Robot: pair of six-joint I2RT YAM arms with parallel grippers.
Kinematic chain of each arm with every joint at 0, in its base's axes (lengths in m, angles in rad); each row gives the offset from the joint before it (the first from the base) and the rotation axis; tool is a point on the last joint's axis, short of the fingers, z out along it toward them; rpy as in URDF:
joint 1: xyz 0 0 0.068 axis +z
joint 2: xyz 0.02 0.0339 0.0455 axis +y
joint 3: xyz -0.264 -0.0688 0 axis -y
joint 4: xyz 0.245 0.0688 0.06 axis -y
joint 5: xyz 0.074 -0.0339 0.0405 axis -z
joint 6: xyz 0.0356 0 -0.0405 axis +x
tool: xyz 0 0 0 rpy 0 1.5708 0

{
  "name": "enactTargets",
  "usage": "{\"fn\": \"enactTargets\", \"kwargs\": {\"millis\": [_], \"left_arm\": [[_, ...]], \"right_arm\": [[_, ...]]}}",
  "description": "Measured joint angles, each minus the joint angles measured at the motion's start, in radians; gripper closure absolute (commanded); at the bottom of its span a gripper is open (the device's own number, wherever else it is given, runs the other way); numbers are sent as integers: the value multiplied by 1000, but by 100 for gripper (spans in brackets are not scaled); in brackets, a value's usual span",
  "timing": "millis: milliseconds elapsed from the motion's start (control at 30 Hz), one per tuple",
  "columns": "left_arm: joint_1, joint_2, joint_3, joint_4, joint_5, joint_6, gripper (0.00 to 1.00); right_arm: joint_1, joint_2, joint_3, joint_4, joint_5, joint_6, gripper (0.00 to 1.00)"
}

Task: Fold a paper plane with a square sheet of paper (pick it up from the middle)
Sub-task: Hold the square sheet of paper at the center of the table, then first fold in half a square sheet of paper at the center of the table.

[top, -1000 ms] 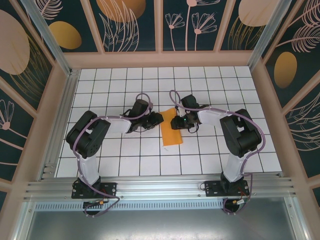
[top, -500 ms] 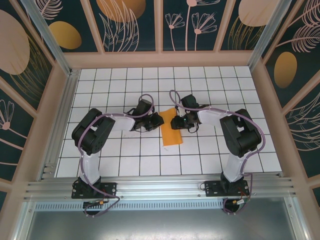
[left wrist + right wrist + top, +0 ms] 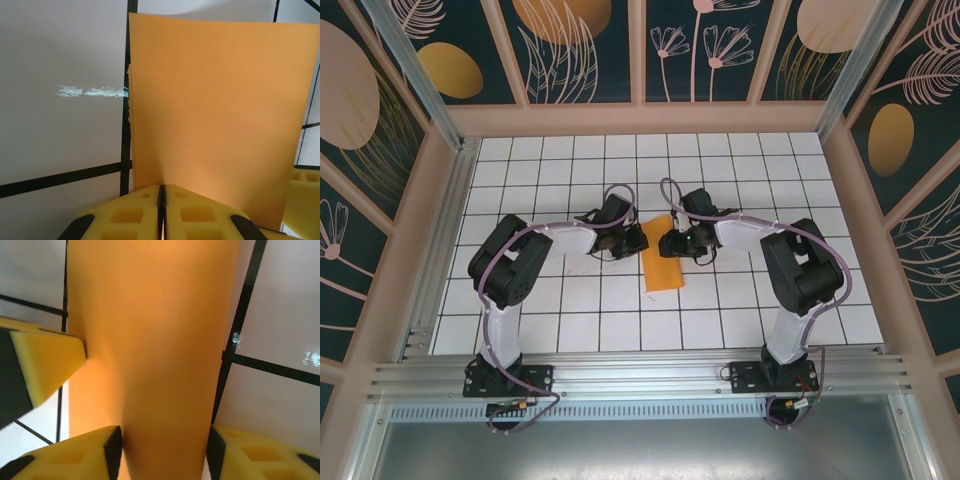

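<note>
Centre of the table [image 3: 570,310], top view: the sheet [image 3: 663,262] lies folded to a narrow strip, not yet a dart. Over the last second the left end effector [image 3: 633,241] has been brought up to the strip's left edge and closed, pads together on that edge. The right end effector [image 3: 672,243] has been widened and stands astride the strip without clamping it. A handover of the hold to the left is inferred. No brand, label or writing can be read.
</note>
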Motion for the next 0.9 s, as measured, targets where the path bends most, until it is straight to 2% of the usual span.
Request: {"fn": "enactTargets", "kwargs": {"millis": [67, 200, 300, 367, 433, 667, 900], "left_arm": [[-5, 2, 15, -25, -14, 15, 89], [-12, 7, 33, -54, -34, 34, 89], [-12, 9, 39, -64, -35, 41, 90], [-13, 11, 43, -69, -35, 44, 90], [-13, 12, 46, -73, -36, 45, 90], [-13, 15, 50, -76, -35, 45, 90], [-13, 21, 58, -81, -40, 45, 90]], "right_arm": [[0, -23, 0, -1, 27, 32, 45], [0, -110, -2, -7, 167, 106, 51], [-1, -171, -2, 2, 182, 132, 63], [-1, -177, -2, 18, 137, 140, 71], [-1, -166, -2, 23, 85, 155, 73], [-1, -100, -2, 46, -75, 162, 74], [-7, -39, -11, 52, -135, 155, 75]]}}
